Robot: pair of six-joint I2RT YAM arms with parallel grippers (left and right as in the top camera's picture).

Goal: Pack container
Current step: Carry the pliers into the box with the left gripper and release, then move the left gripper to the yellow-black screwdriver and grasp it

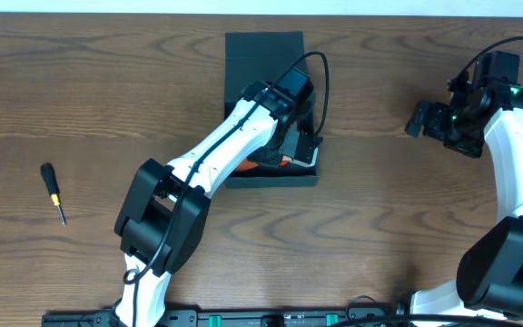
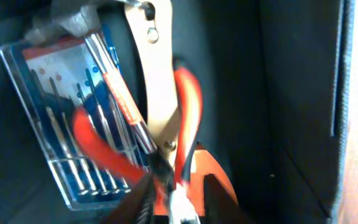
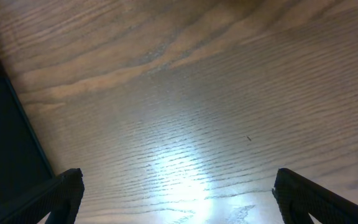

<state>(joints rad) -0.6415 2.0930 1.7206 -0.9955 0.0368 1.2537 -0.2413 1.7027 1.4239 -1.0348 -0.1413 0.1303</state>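
In container (image 1: 263,50), pliers (image 2: 188,106) over tool-set case (image 2: 48,93), screwdriver (image 1: 54,189) on table (image 1: 379,227) well to its left

Left arm (image 1: 234,141) extended, right gripper (image 3: 178,180) spread

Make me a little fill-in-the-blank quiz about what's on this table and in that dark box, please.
The arm reaching into the container is the robot's ___ one. Inside it, the pliers have handles coloured ___. Alone on the table, well to the side of the container, lies a ___. The right arm's jaws stand ___, with only bare wood between them.
Missing words: left; red; screwdriver; open.
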